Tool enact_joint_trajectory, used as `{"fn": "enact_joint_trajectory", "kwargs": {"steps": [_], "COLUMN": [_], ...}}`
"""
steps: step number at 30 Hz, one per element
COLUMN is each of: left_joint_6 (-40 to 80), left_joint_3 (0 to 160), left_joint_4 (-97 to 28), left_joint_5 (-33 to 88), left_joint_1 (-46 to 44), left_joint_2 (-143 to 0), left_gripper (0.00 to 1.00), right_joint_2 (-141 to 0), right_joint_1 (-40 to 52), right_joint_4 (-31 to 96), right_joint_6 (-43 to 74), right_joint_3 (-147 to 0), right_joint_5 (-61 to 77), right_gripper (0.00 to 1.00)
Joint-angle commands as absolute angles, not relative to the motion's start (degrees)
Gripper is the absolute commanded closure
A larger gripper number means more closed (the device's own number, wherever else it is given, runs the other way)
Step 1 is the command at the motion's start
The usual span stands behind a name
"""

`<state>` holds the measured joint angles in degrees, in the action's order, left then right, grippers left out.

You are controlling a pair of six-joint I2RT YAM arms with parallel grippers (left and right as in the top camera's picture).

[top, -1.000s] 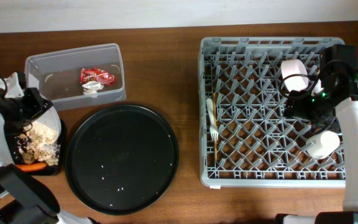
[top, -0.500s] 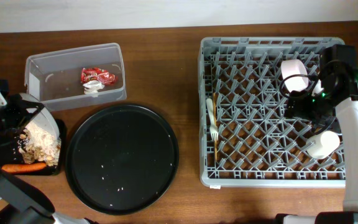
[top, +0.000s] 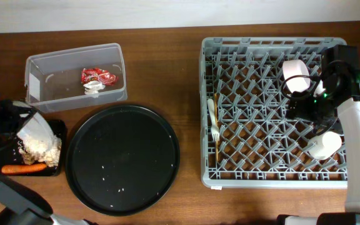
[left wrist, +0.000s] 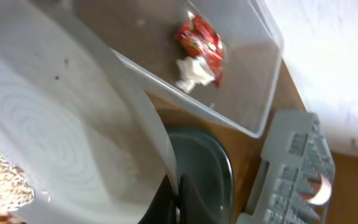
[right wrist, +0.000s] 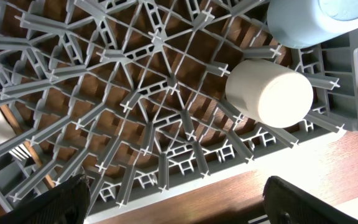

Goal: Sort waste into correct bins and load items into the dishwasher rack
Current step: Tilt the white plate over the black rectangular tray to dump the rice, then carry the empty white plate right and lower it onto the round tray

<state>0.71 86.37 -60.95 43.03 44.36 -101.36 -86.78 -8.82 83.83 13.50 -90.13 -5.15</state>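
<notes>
The left pincer [left wrist: 173,202] is pinching the rim of the white plate [left wrist: 55,137], holding it tilted over the black tray [top: 59,129] — the food scraps [top: 42,149] and the carrot [top: 24,167] are lying in that tray, just beside the pincer. The right pincer [right wrist: 173,193] is hovering, spread wide, over the rack [right wrist: 158,42] — the cream cup [right wrist: 269,93] is lying just ahead of it, inside the rack.

Overhead looks straight down, the large square grey plastic rack [top: 255,94] at right. The right wrist view sits close above its lattice; the left wrist view faces it across a clear rectangular plastic tub [left wrist: 241,81].
</notes>
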Motion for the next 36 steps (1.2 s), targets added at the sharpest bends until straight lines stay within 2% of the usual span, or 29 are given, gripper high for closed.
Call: {"fn": "enact_joint_trajectory", "kwargs": {"steps": [1,5,12,13,14,15,17,18,20,21,23,24,26,28,29,31,33,36], "left_joint_6": [-3.22,0.69,-4.45,-8.32,-9.41,-3.73,-5.19,-3.88,-11.46,-6.2,-10.79,-7.05,-13.65,-13.02,-18.04,-15.53,-19.27,-15.53], "left_joint_3": [87.85,87.85,87.85,87.85,87.85,87.85,87.85,87.85,87.85,87.85,87.85,87.85,87.85,87.85,87.85,87.85,87.85,87.85], "left_joint_4": [-60.01,-59.42,-62.39,-63.94,-63.35,-62.89,-63.33,-63.11,-64.64,-63.18,-63.7,-63.37,-66.02,-68.29,-70.02,-68.99,-69.67,-69.69], "left_joint_5": [49.32,46.24,57.6,59.4,57.17,51.94,52.8,53.63,61.49,59.86,62.35,62.39,67.2,66.28,66.02,66.59,74.48,74.72], "left_joint_1": [45.23,45.06,45.39,45.56,45.54,45.56,45.71,45.71,45.93,45.93,46.3,46.3,46.35,46.37,46.37,46.46,46.74,47.53], "left_joint_2": [-99.72,-100.29,-100.64,-100.47,-100.47,-100.82,-100.82,-100.97,-100.68,-100.97,-100.88,-101.25,-101.23,-101.34,-100.95,-100.99,-100.77,-100.9], "left_gripper": [1.0,1.0,1.0,1.0,1.0,1.0,1.0,1.0,1.0,1.0,1.0,1.0,1.0,1.0,1.0,1.0,1.0,1.0], "right_joint_2": [-85.97,-85.97,-85.97,-85.97,-85.97,-85.97,-85.97,-85.97,-85.97,-85.97,-85.97,-85.97,-85.97,-85.97,-85.97,-85.97,-85.97,-85.97], "right_joint_1": [-9.06,-9.06,-9.06,-9.06,-9.06,-9.06,-9.06,-9.06,-9.06,-9.06,-9.06,-9.06,-9.06,-9.06,-9.06,-9.06,-9.06,-9.06], "right_joint_4": [84.03,84.09,84.09,84.16,84.2,84.2,84.2,84.2,84.25,84.23,84.27,84.27,84.36,84.42,84.49,84.49,84.58,84.64], "right_joint_6": [13.76,13.74,13.74,13.74,13.74,13.74,13.74,13.74,13.74,13.74,13.74,13.74,13.74,13.74,13.74,13.74,13.74,13.74], "right_joint_3": [-89.97,-89.97,-89.97,-89.97,-89.97,-89.97,-89.97,-89.97,-89.97,-89.97,-89.97,-89.97,-89.97,-89.97,-89.97,-89.97,-89.97,-89.97], "right_joint_5": [-6.33,-6.33,-6.33,-6.33,-6.33,-6.33,-6.33,-6.33,-6.33,-6.33,-6.33,-6.33,-6.33,-6.35,-6.35,-6.35,-6.57,-6.74], "right_gripper": [0.08,0.08,0.08,0.08,0.08,0.08,0.08,0.08,0.08,0.08,0.08,0.08,0.08,0.08,0.08,0.08,0.08,0.08]}}
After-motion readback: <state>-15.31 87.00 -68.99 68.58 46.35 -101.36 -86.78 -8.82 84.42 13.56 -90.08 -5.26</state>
